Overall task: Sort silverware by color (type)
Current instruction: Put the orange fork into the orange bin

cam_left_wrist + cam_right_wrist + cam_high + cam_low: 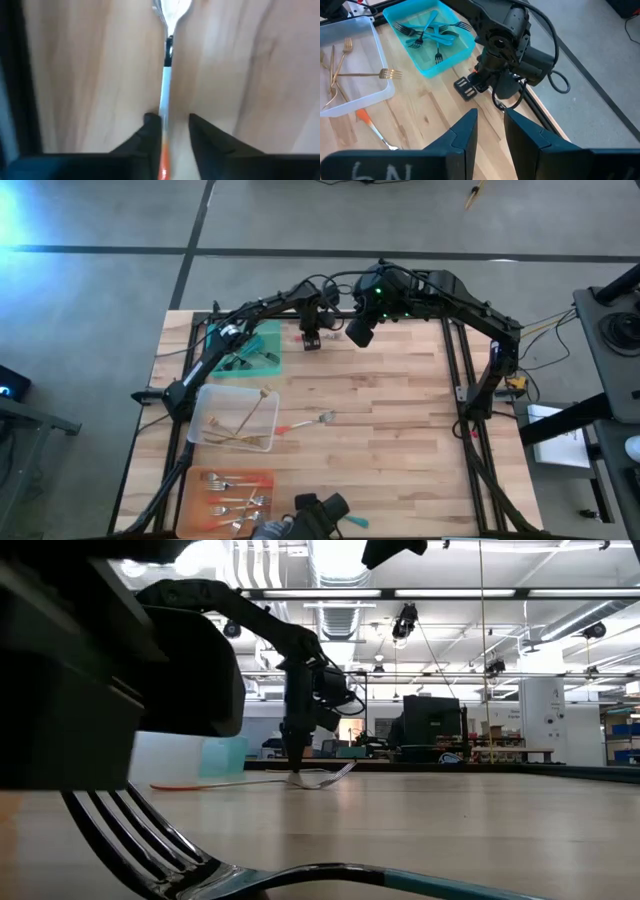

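Now the left gripper (170,120) straddles 1 red-handled spoon (166,85) by the table's far edge, fingers narrow around the shaft, not yet clamped. Next: pinch, lift, carry to the orange tray (188,500). The right gripper (489,115) hovers nearby, slightly parted, empty.

Two black jointed robot arms (300,295) with looping black cables. A green light (378,290) glows on the right arm. Black tapered fingers (465,131); white handwritten marks on one gripper body.
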